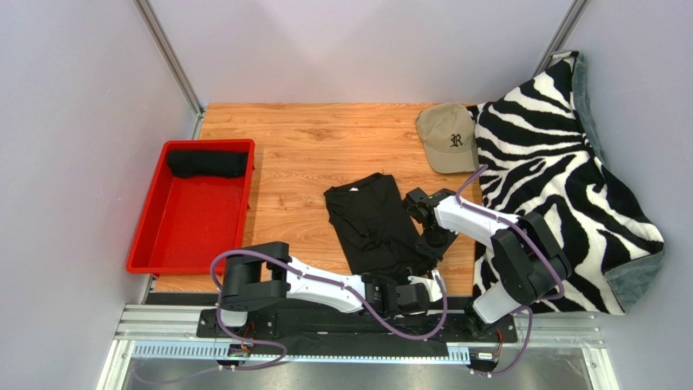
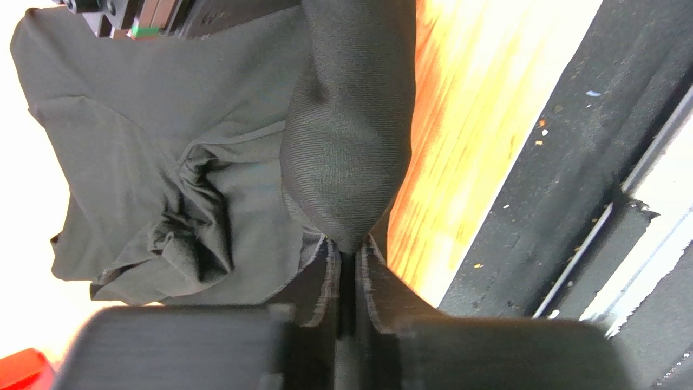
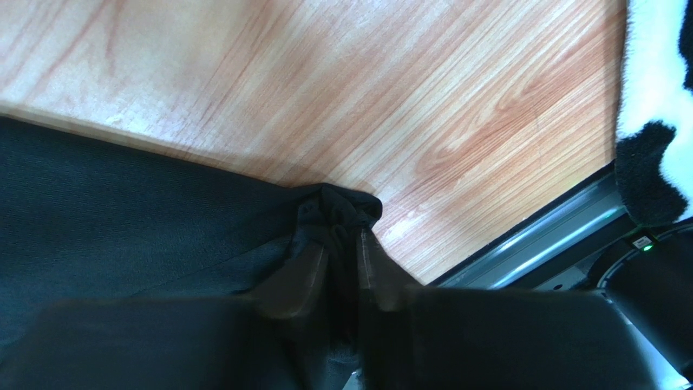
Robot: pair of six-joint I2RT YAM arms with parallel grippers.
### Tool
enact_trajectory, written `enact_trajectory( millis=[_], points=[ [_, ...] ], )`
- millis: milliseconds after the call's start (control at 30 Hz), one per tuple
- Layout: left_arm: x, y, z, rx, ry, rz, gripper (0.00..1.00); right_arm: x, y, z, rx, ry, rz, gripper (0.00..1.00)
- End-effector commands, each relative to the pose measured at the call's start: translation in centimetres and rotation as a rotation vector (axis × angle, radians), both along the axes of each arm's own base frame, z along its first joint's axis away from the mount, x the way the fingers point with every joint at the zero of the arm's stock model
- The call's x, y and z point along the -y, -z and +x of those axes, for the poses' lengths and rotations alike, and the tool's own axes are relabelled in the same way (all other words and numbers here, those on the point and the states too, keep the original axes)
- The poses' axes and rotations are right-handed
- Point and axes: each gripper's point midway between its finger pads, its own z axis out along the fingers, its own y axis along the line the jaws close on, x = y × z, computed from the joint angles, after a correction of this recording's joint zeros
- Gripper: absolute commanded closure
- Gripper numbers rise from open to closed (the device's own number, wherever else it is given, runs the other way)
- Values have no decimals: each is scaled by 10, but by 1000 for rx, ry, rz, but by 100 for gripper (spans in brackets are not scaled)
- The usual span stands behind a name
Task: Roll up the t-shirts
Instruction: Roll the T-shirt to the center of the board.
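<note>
A black t-shirt [image 1: 368, 221] lies spread and partly crumpled on the middle of the wooden table. My left gripper [image 1: 405, 286] is at the shirt's near hem; in the left wrist view its jaws [image 2: 350, 248] are shut on a raised fold of the t-shirt [image 2: 350, 138]. My right gripper [image 1: 432, 245] is at the shirt's right edge, its fingers [image 3: 305, 276] pressed close together with a bunch of the black t-shirt [image 3: 337, 211] between them. Another black t-shirt, rolled [image 1: 207, 164], lies at the far end of the red tray [image 1: 163, 236].
A tan cap [image 1: 449, 136] sits at the back right beside a zebra-print blanket [image 1: 553, 162] draped over the table's right side. The table's near edge and metal rail [image 2: 569, 203] run just beside the left gripper.
</note>
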Motion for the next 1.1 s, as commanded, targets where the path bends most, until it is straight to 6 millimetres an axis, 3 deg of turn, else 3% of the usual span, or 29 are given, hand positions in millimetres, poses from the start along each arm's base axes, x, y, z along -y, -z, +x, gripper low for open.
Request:
enact_trajectory(
  millis=[0,100,133,333,533,567,733,833,1067],
  points=[
    [12,-3,-8,-32,39,-56,99,-5,9,9,65,-23,39,60],
    [12,-5,-14,-95,43,-94,100,-4,2,13,100,-28,44,39],
    [12,-8,-14,-109,41,-113,100,-4,-1,15,111,-31,51,36],
    [10,-9,-11,-227,24,-165,100,-5,-28,32,235,-54,77,29],
    [7,-12,-6,-349,15,-223,100,14,-73,46,465,27,63,26],
    [8,-12,-10,-383,30,-226,100,19,-81,49,515,39,51,0],
    [7,-14,-10,-492,36,-260,100,45,-121,48,654,37,-14,0],
    [7,-11,-11,-612,29,-284,100,47,-126,40,634,2,-7,0],
    [10,-12,-9,-915,9,-380,100,12,-79,11,493,-49,191,14]
  ],
)
